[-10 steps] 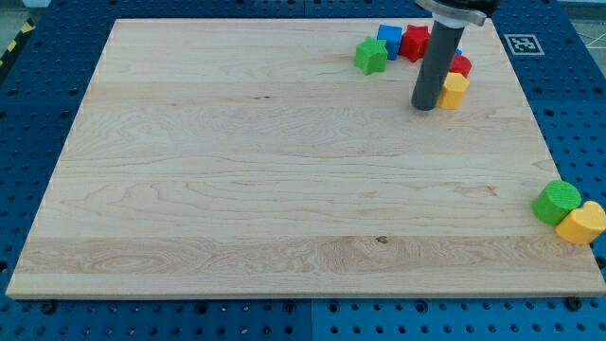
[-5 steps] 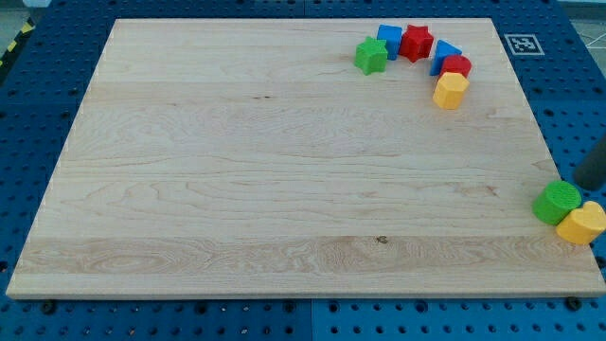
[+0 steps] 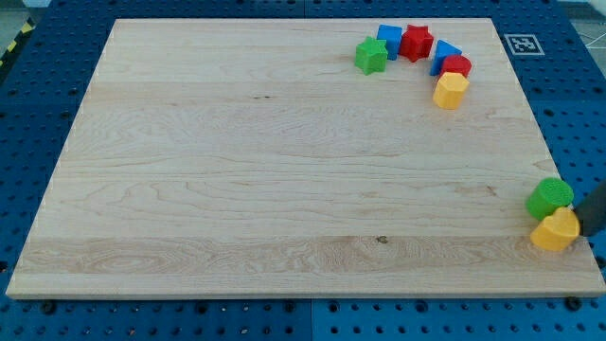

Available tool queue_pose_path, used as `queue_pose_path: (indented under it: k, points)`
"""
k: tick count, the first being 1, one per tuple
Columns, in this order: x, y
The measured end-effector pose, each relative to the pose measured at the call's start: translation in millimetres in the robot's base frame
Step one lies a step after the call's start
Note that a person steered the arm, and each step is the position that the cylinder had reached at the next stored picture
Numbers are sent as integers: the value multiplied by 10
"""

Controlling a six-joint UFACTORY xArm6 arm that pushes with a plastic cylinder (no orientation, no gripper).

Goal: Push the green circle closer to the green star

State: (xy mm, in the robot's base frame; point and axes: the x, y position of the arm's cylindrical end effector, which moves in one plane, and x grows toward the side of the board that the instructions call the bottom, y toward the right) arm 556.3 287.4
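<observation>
The green circle sits at the board's right edge, low in the view. A yellow block touches it just below. The green star lies near the view's top, right of centre, far from the circle. My rod shows only as a dark sliver at the view's right edge; my tip is just right of the yellow block and the circle, close to or touching them.
Beside the green star, a curved row holds a blue block, a red star, a second blue block, a red block and a yellow block. A marker tag lies off the board's top right corner.
My rod left the top cluster and swung to the right edge, then moved down beside the yellow block. The green circle and the yellow block have both shifted a little left.
</observation>
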Motion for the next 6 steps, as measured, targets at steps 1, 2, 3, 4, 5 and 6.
queue_pose_path:
  k: [1,2,3,4,5,6]
  points:
    - [-282,-102]
    - [-476,-104]
    - [-477,-140]
    - [-508,-232]
    - [-639,-390]
    - [-818,-591]
